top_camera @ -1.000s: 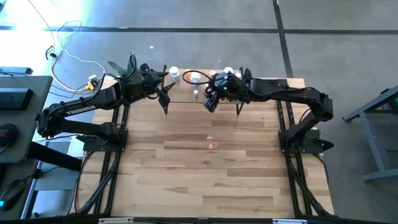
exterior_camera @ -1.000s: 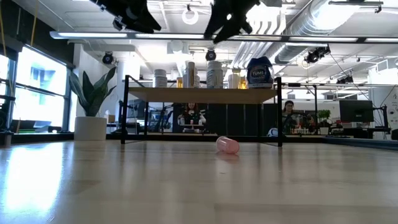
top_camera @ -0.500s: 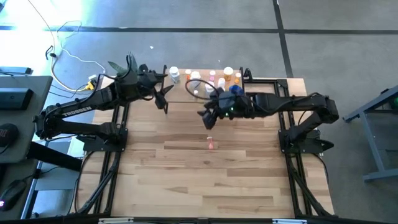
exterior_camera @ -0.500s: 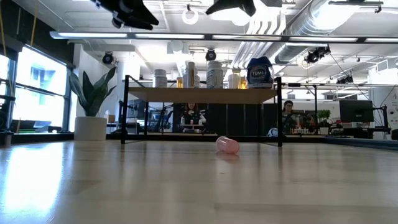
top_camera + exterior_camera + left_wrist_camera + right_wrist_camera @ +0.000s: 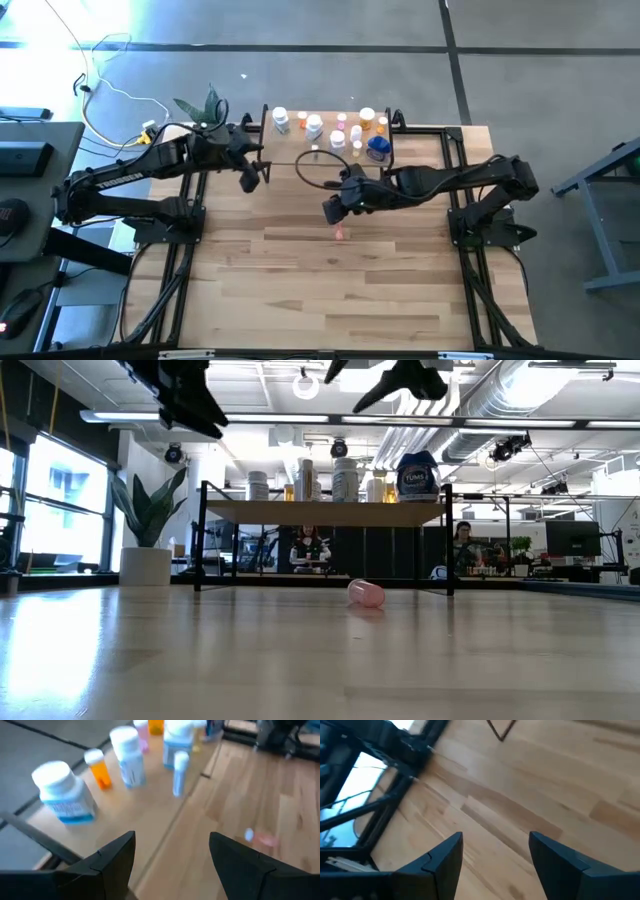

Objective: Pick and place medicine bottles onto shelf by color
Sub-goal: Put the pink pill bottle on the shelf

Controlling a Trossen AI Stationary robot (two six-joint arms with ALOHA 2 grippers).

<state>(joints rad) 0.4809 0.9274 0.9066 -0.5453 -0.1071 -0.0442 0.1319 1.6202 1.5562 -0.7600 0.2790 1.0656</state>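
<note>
at the left, the left tool (image 5: 250, 178) hangs over the far left part of the worktop (image 5: 300, 290), just in front of the shelf (image 5: 290, 150), with its fingers (image 5: 107, 857) spread wide and nothing held; this arm is judged to be drawing back and down. across the shelf, from left to right, a white bottle with a blue label (image 5: 62, 792), an orange vial (image 5: 99, 769), more white bottles (image 5: 127, 755) and a squat blue bottle (image 5: 378, 146) are seen standing, so most of the sorting is judged to be done. one pink bottle (image 5: 340, 232) is left lying on its side near the middle of the worktop, well apart from the shelf. the right tool (image 5: 335, 208) is held above the worktop just behind this bottle, its fingers (image 5: 442, 857) set wide and empty. the step in hand is judged to be the reach for the last bottle. the next move would call for a descent with the fingers set across the narrow body, since a round bottle on its side could roll when touched. the worktop is of pale wood planks on a black frame. beyond it, a potted plant (image 5: 148, 520), large windows (image 5: 60, 500), ceiling ducts (image 5: 480, 405) and seated people (image 5: 310, 548) are seen in the room.
</note>
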